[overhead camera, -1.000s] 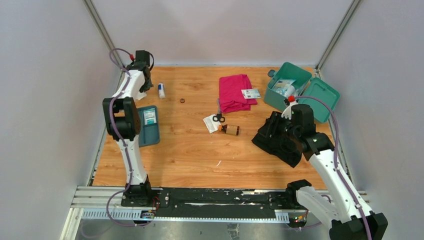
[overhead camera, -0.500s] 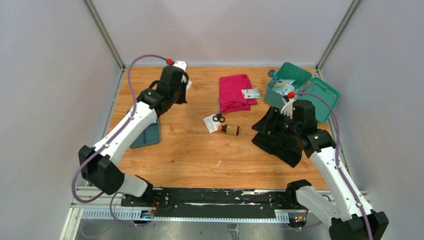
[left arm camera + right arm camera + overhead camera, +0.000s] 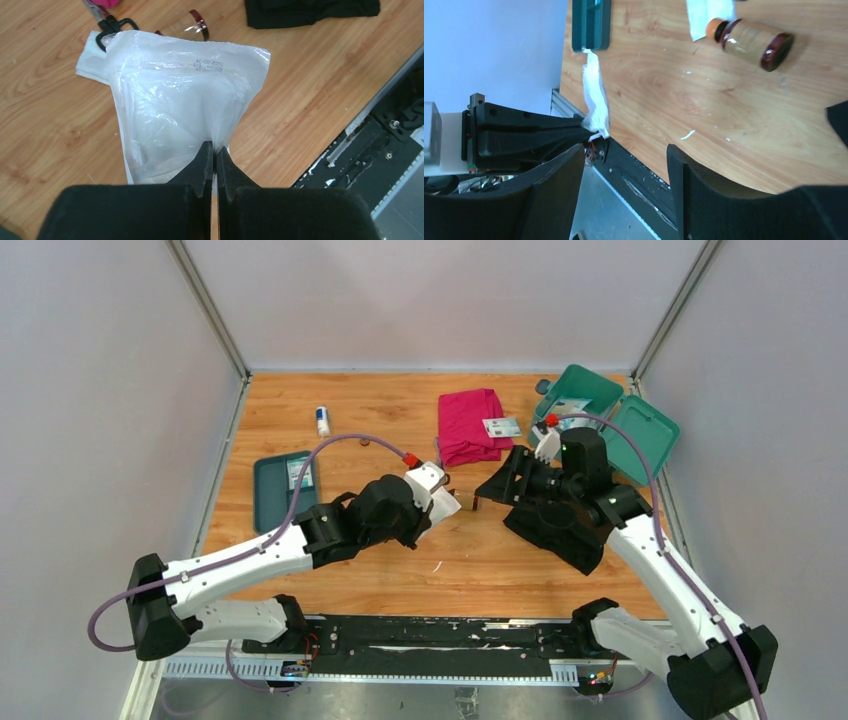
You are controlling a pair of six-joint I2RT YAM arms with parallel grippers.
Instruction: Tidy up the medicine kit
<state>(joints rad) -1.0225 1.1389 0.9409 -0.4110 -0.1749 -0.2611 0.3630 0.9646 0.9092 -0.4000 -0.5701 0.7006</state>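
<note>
My left gripper (image 3: pixel 432 512) is shut on a clear white plastic packet (image 3: pixel 447 506) and holds it above mid-table. In the left wrist view the packet (image 3: pixel 180 100) hangs from the closed fingertips (image 3: pixel 216 150), over scissors (image 3: pixel 112 25) and a brown bottle (image 3: pixel 192 27). My right gripper (image 3: pixel 488 485) is open and empty, just right of the packet. The right wrist view shows its jaws (image 3: pixel 625 152) wide apart, with the brown bottle (image 3: pixel 751 42) on the wood. The green medicine kit box (image 3: pixel 575 405) stands open at the back right.
A black cloth (image 3: pixel 555 525) lies under the right arm. A pink cloth (image 3: pixel 468 425) with a small packet (image 3: pixel 501 427) lies behind the grippers. A teal tray (image 3: pixel 287 490) holding a sachet is at the left; a small white bottle (image 3: pixel 322 421) is behind it.
My left arm swung from the back left corner to mid-table, carrying the packet. My right gripper moved slightly left toward the packet.
</note>
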